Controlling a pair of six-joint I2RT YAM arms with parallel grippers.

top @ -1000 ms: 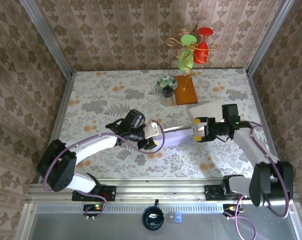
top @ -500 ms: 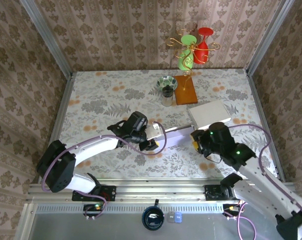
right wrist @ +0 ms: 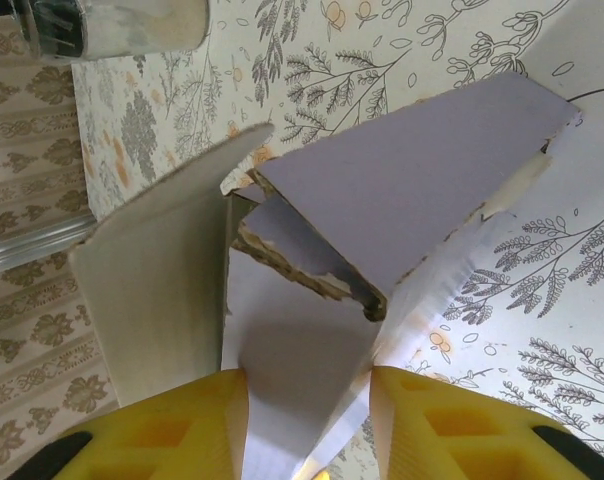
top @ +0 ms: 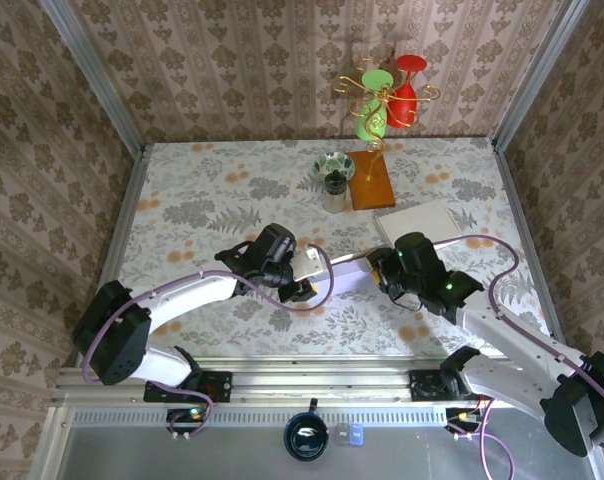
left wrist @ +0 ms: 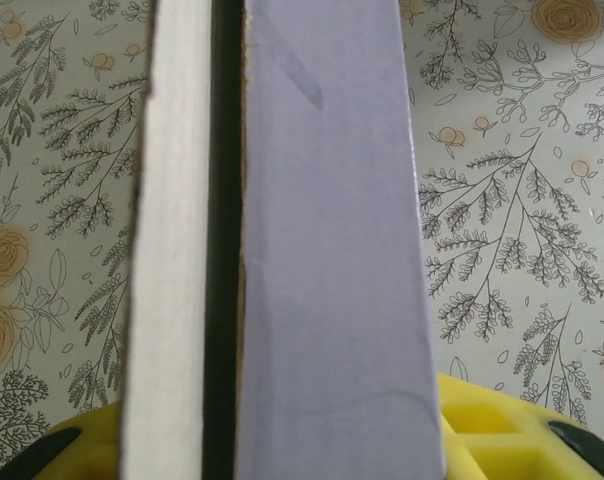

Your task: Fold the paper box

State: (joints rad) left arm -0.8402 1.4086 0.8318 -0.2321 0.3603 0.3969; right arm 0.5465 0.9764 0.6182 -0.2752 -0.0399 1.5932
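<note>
The paper box (top: 347, 268) is a long lavender carton held just above the table's middle. My left gripper (top: 294, 272) is shut on its left end. In the left wrist view the lavender panel (left wrist: 332, 250) and a cream flap (left wrist: 172, 250) run up between the yellow fingers (left wrist: 502, 430). My right gripper (top: 386, 268) is at the box's right end. The right wrist view shows a white flap (right wrist: 302, 360) lying beyond that gripper's (right wrist: 307, 425) part-open yellow pads (right wrist: 162, 430), with a torn lavender flap (right wrist: 412, 190) folded over above it.
A flat white carton (top: 417, 222) lies behind the right gripper. Farther back stand a wooden base (top: 372, 178) with a wire rack of red and green goblets (top: 390, 98), and a glass with a green bowl (top: 334, 172). The glass (right wrist: 112, 20) also edges the right wrist view.
The right arm has swung round from the right side to the near side of the box's right end, and its jaws have narrowed but are still part open. The left gripper has hardly moved.
</note>
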